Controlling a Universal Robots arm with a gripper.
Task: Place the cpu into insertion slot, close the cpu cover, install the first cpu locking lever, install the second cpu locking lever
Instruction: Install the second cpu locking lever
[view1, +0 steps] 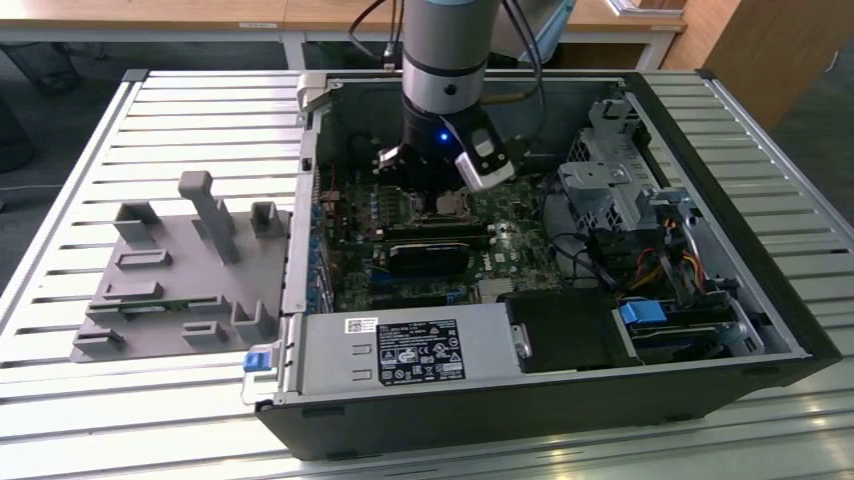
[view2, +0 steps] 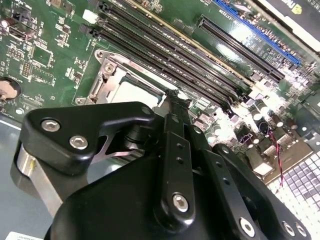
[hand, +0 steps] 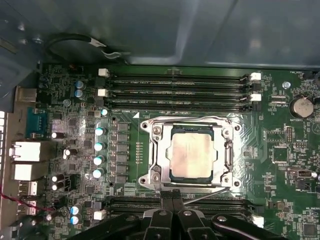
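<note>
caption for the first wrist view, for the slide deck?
End effector poised at the edge of the insertion slot, cpu seated under the closed cpu cover on the green motherboard.

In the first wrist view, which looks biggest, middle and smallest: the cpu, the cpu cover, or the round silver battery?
Largest to smallest:
1. the cpu cover, framing the chip
2. the cpu, inside the cover's opening
3. the round battery, clearly the smallest

Silver-grey arm (view1: 445, 40), blue LED, black cables; black hand (view2: 172, 97) w/ silver screws.
</note>
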